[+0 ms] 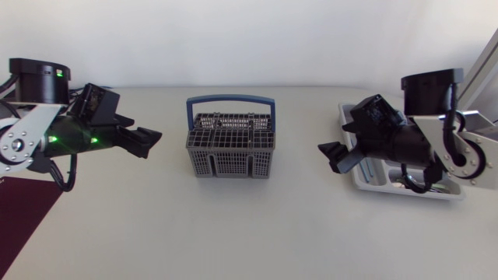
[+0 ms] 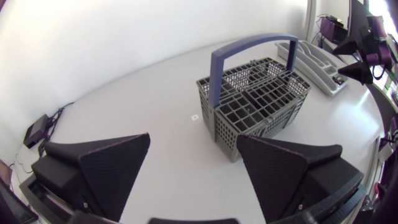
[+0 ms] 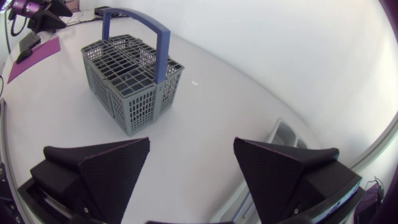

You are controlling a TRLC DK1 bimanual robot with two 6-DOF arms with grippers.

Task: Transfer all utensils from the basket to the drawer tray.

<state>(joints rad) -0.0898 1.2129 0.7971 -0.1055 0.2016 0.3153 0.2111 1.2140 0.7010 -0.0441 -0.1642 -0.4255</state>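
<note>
The grey basket (image 1: 229, 148) with a blue handle stands mid-table, and no utensil sticks out of it. It also shows ahead of both grippers (image 2: 255, 102) (image 3: 130, 74). The grey drawer tray (image 1: 366, 180) lies at the right, largely covered by my right arm. Some metal utensils (image 1: 407, 184) show in its near end. My left gripper (image 1: 148, 141) (image 2: 194, 174) hangs open and empty to the left of the basket. My right gripper (image 1: 333, 155) (image 3: 191, 174) is open and empty between basket and tray. The tray's end (image 3: 283, 134) shows beside the right gripper's finger.
A dark red mat (image 1: 23, 218) lies at the table's near left corner, also visible beyond the basket (image 3: 31, 56). Bare tabletop surrounds the basket on all sides. The tray (image 2: 311, 62) and my right gripper (image 2: 364, 53) lie beyond the basket in the left wrist view.
</note>
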